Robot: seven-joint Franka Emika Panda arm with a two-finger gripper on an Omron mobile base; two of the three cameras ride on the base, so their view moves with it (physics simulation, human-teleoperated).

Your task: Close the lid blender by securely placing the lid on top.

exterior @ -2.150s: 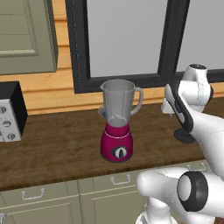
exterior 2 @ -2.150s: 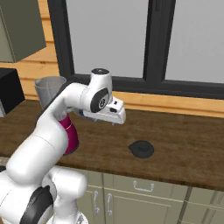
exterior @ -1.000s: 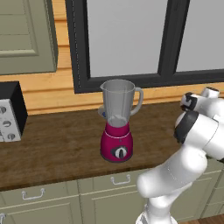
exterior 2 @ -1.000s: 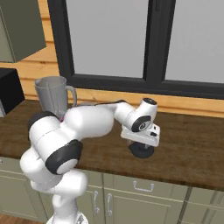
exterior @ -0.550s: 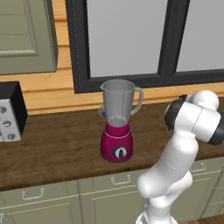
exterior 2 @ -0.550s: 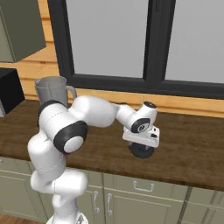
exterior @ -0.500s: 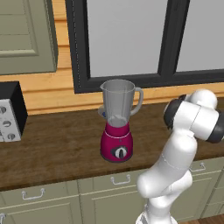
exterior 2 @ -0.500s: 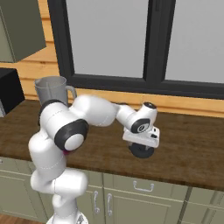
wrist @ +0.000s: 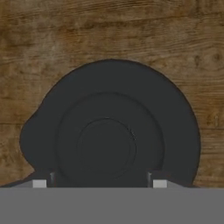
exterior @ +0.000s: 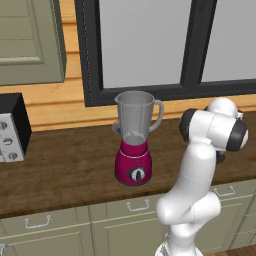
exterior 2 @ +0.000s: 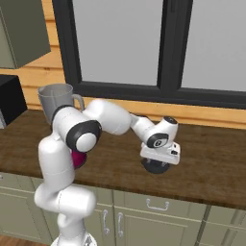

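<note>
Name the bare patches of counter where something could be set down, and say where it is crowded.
Bare wood lies between the black-and-white appliance and the blender, and in front of both. It is crowded to the blender's right, where the gripper hangs over the lid.

The arm reaches far right and low, gripper (exterior 2: 156, 163) pointing straight down, fingers spread apart.

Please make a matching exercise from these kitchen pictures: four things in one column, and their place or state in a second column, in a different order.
Things:
1. blender
2. lid
3. gripper
4. black-and-white appliance

Places or states:
A. flat on the wooden counter, off the jar
B. at the counter's left end
C. jar mouth uncovered
D. lowered right over the lid

Pairs: 1-C, 2-A, 3-D, 4-B
</note>
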